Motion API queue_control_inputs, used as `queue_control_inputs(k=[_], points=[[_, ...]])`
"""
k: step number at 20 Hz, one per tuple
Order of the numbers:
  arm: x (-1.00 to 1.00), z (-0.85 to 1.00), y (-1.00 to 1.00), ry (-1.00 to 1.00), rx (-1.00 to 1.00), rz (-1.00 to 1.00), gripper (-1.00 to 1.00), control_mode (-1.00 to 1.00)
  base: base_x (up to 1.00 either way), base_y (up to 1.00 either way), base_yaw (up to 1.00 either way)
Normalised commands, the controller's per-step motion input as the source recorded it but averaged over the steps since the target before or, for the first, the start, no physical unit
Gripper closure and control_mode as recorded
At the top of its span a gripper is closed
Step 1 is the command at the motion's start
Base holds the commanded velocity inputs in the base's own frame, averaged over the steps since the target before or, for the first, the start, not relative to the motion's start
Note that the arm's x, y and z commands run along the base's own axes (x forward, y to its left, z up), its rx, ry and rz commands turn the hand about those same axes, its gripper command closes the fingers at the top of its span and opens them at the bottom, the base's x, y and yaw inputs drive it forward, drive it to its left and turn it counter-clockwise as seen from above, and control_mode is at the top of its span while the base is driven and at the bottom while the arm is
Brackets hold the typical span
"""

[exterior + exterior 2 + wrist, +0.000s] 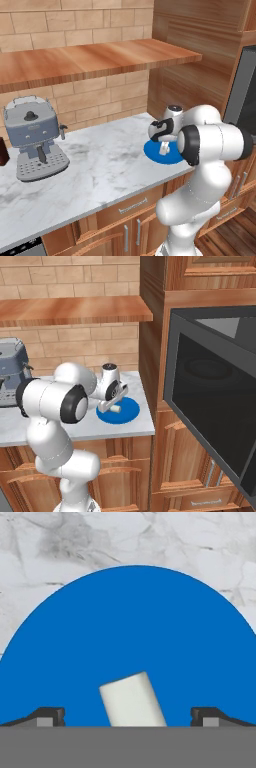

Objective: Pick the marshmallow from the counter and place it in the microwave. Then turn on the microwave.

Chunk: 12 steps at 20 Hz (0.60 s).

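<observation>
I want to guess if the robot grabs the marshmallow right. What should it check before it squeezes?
1. Gripper open wide: ok.
2. Marshmallow between the fingertips: ok, lying tilted.
3. Marshmallow on the blue plate, nothing else on it: ok.
4. Plate flat on the counter: ok.
5. Fingers low enough to pinch it: cannot tell.
6. Microwave door open for later: ok.

Glossy white rounded arm (200,150) segments, dark joint caps (rendered).
</observation>
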Motion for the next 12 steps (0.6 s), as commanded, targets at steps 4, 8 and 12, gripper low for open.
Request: queue_control_inputs(k=[4, 8, 12], points=[[0.05, -0.08, 0.00, 0.00, 0.00, 0.02, -1.00, -1.00, 0.00, 0.00, 0.00], [0.10, -0.08, 0.00, 0.00, 0.00, 0.02, -1.00, -1.00, 0.00, 0.00, 0.00], [0.11, -0.07, 0.00, 0.01, 0.00, 0.01, -1.00, -1.00, 0.00, 0.00, 0.00]])
